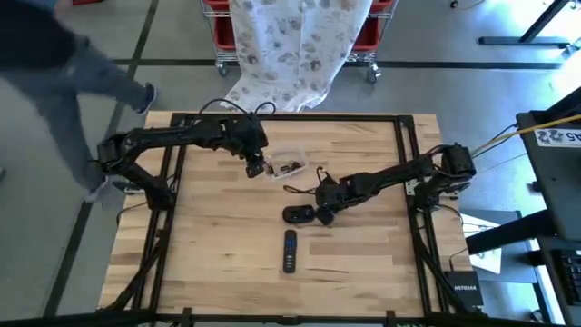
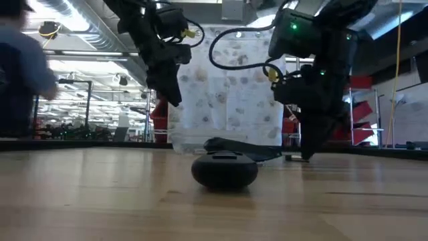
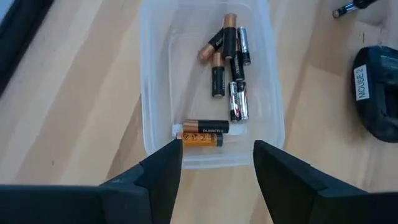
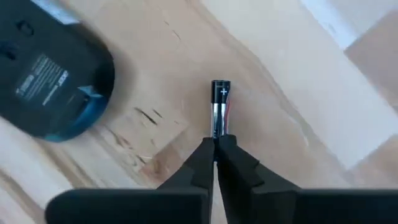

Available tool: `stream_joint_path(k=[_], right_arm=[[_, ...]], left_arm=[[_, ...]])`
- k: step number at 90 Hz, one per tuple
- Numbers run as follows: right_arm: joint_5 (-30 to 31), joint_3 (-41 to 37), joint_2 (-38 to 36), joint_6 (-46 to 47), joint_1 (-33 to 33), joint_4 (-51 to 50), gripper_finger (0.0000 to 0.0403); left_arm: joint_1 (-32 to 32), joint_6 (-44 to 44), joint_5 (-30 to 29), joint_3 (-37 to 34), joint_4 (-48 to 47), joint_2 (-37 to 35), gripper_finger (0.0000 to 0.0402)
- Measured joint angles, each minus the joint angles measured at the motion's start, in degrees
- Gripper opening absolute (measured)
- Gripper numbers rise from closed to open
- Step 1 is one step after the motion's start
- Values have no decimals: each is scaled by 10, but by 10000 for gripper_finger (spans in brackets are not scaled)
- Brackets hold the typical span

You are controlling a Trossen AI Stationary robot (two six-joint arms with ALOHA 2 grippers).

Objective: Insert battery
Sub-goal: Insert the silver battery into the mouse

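On my feed the right end effector (image 4: 216, 146) is pinched tight on a single battery (image 4: 220, 106), gripping it by one end so the plus-marked end sticks out past the fingertips. It's hanging just over the wooden table (image 1: 227, 263), right beside the mouse (image 4: 46, 81), which is flipped belly-up with its label showing. From overhead the same end effector (image 1: 325, 211) sits near the middle of the table with the mouse (image 1: 298, 214) touching or nearly touching its tip; I can't tell which.

The left end effector (image 3: 217, 158) is spread wide and holding nothing, hovering above the clear plastic tray (image 3: 152, 81) of spare batteries (image 3: 227, 59). Two of them lie side by side against the tray wall nearest the fingers, the rest are in a loose heap further in. In the overhead view that end effector (image 1: 255, 166) is toward the back of the table, just beside the tray (image 1: 289, 163).

A dark remote (image 1: 290, 251) lies on the table nearer the front edge, well apart from both arms. In the low view the remote (image 2: 224, 169) sits dead centre, with both arms coming down behind it.

A person (image 1: 54, 82) is off the table's back-left corner, blurry.
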Motion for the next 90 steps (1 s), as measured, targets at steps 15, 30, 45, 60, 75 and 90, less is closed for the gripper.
stream_joint_path(k=[15, 30, 45, 60, 75, 90], right_arm=[[2, 0, 0, -149, -1, 9, 1], [-1, 0, -10, -234, 1, 29, 1], [-27, 1, -53, -288, 0, 64, 1], [-36, -39, -112, -313, -11, 84, 19], [-159, -126, -160, -294, -22, 183, 83], [-140, -212, -158, -275, 7, 348, 159]], left_arm=[[0, -56, 0, 0, -1, 0, 180], [-1, -118, -13, 0, -6, 0, 180], [-7, -150, -34, 0, -10, 0, 180], [-11, -143, -34, 0, -18, 0, 180], [-11, -135, -34, 0, -40, 0, 180], [-11, -137, -31, 0, -65, 0, 180]])
